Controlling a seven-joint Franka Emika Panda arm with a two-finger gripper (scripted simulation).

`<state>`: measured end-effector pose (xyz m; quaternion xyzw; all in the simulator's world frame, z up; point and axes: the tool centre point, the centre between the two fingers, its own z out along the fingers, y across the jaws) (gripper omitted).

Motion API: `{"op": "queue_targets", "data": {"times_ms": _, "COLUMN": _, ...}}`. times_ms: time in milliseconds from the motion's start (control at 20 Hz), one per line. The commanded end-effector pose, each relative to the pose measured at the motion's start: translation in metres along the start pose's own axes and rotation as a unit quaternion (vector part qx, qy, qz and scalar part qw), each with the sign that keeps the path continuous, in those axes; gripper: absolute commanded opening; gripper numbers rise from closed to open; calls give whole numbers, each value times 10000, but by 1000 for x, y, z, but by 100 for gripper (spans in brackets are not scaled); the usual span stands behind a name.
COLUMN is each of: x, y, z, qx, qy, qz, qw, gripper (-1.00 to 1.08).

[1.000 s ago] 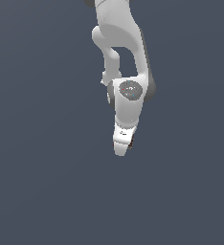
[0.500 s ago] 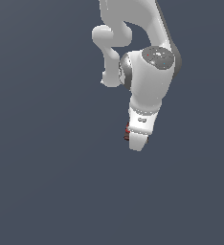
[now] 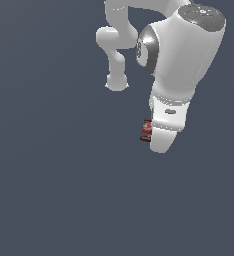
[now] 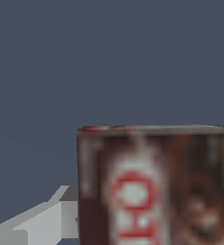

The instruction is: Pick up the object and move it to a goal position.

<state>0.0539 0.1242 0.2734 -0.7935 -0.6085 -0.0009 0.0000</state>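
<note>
White arm fills the upper part of the exterior view over plain grey ground, wrist pointing down. Claw at its lower end, box sticking out on the exterior view's left side of it. Wrist view: box huge and close, dark red-brown with whitish print, one grey finger beside it. Looks pinched for carrying, but finger contact isn't visible, so can't tell the grip. No goal marker visible.

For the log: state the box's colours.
The box is dark red and brown with whitish markings, clearest in the wrist view.
</note>
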Motion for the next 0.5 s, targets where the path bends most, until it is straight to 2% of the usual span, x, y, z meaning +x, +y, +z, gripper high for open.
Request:
{"op": "queue_targets", "data": {"times_ms": 0, "x": 4, "y": 2, "z": -10, "qx": 6, "qy": -4, "qz": 4, "qw": 10000, "gripper": -100}}
{"op": "queue_targets", "data": {"times_ms": 450, "x": 10, "y": 6, "z": -21, "qx": 6, "qy": -6, "qz": 5, "qw": 10000, "gripper": -100}}
